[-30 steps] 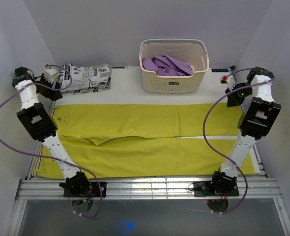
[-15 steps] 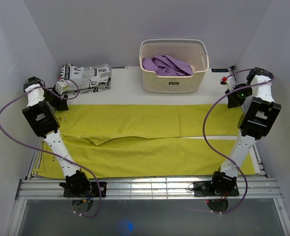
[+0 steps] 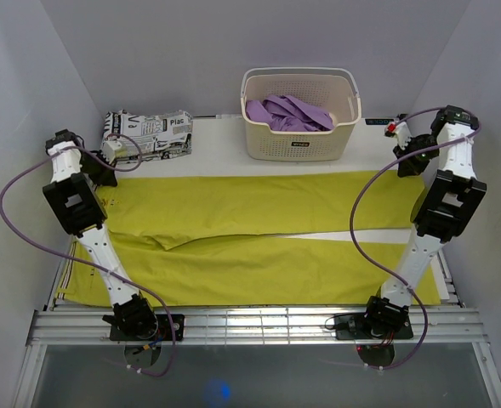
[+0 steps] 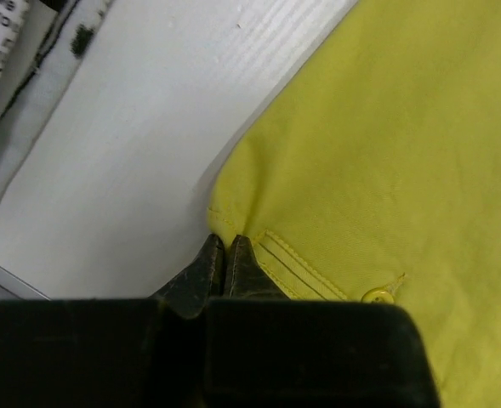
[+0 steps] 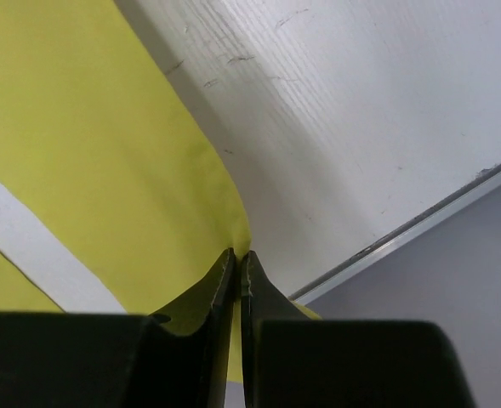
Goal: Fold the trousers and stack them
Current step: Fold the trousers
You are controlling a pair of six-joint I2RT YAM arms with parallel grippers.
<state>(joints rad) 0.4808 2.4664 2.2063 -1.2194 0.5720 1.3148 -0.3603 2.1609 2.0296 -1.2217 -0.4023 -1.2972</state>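
The mustard-yellow trousers (image 3: 259, 208) lie spread flat across the table, with the two legs side by side and running left to right. My left gripper (image 3: 105, 173) is at their far left corner. In the left wrist view it (image 4: 224, 244) is shut on the waistband corner of the trousers (image 4: 403, 153), next to a yellow button (image 4: 376, 295). My right gripper (image 3: 410, 167) is at the far right corner. There it (image 5: 237, 255) is shut on the hem corner of the trousers (image 5: 80, 153), and the cloth rises into the closed jaws.
A white basket (image 3: 299, 146) holding a purple garment (image 3: 288, 112) stands at the back, right of centre. A folded newspaper-print garment (image 3: 148, 133) lies at the back left, close to my left gripper. The table's right edge (image 5: 420, 225) runs just beyond the right gripper.
My left arm came down from beside the newspaper-print garment to the trousers' far left corner and shut on it. My right gripper drew its corner slightly up and back.
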